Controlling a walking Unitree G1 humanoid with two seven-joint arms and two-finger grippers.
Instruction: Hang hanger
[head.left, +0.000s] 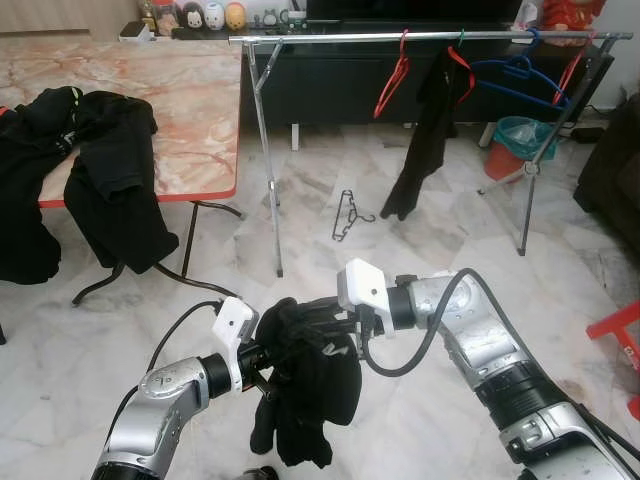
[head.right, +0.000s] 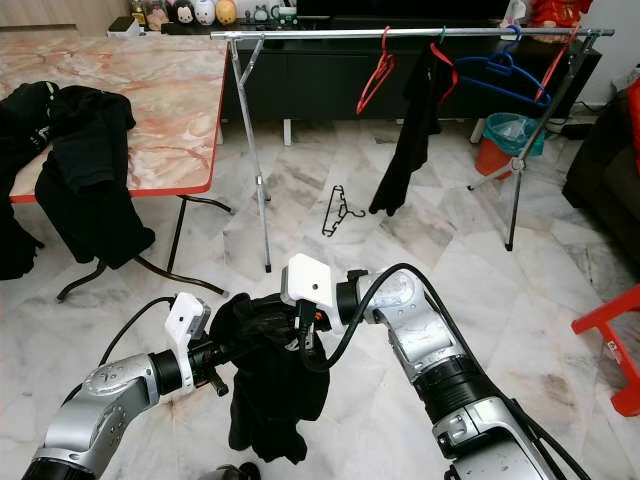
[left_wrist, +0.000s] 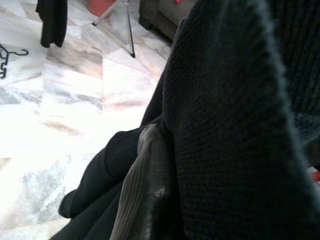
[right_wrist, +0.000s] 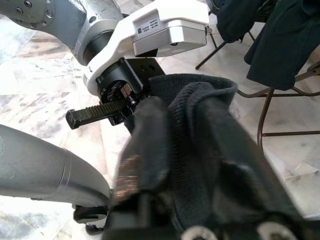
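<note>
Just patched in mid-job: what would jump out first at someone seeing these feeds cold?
First, the black garment bunched and hanging low in front, between the left gripper and the right gripper, both buried in its cloth. Behind it a metal clothes rail spans the room with red and blue hangers and one dark garment, and a lone black hanger lies on the marble floor beneath it.

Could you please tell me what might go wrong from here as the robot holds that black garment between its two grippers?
1. The black garment hangs bunched between the left gripper and right gripper; a loose grip could drop it onto the marble floor.
2. The black hanger lies on the floor before the clothes rack; walking forward could mean stepping on it.
3. The rack's right end is crowded with hangers, so tangling is possible.
</note>
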